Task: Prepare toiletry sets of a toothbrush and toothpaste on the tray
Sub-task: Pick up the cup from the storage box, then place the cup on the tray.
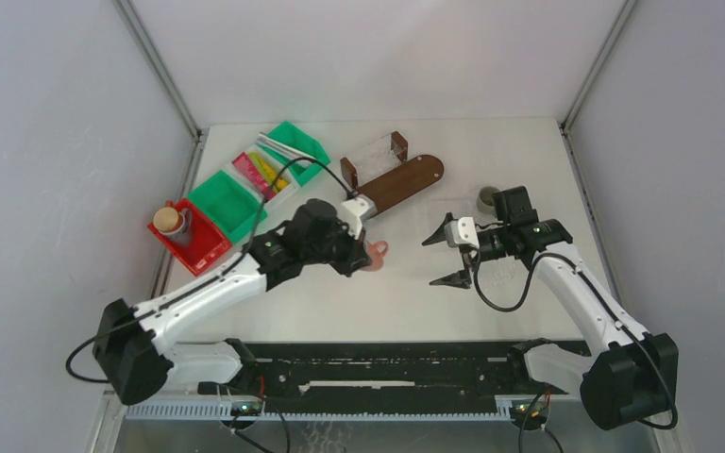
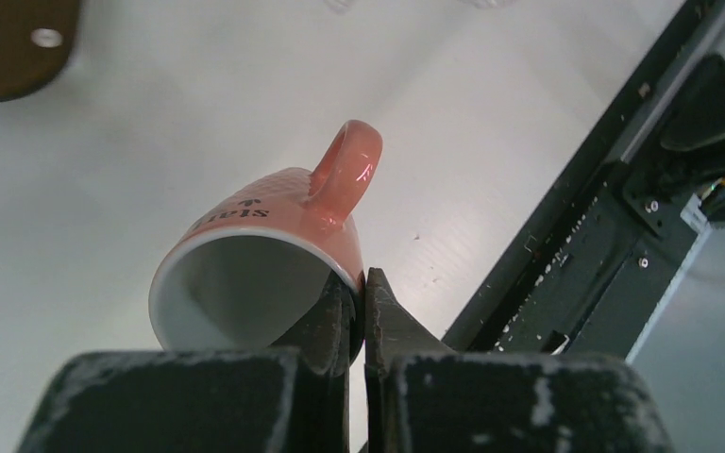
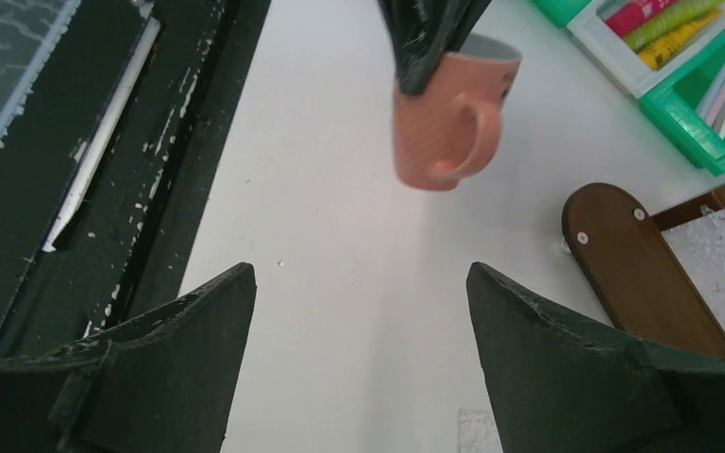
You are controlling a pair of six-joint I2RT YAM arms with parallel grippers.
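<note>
While the left gripper (image 2: 363, 283) pinches the pink mug (image 2: 274, 241) by its rim, one finger inside and one outside, I carry it over the middle of the tabletop, short of the wooden tray (image 1: 401, 181) lying toward the far edge. The right gripper (image 3: 359, 283) hangs spread and empty just beside. Risk: so narrow a rim grip may let the glazed mug swing or slip. The left wrist view shows the pinch; the right wrist view suggests, not conclusively, that the mug is clear of the table; only the top view shows the grey cup (image 1: 484, 197) near the right edge.
</note>
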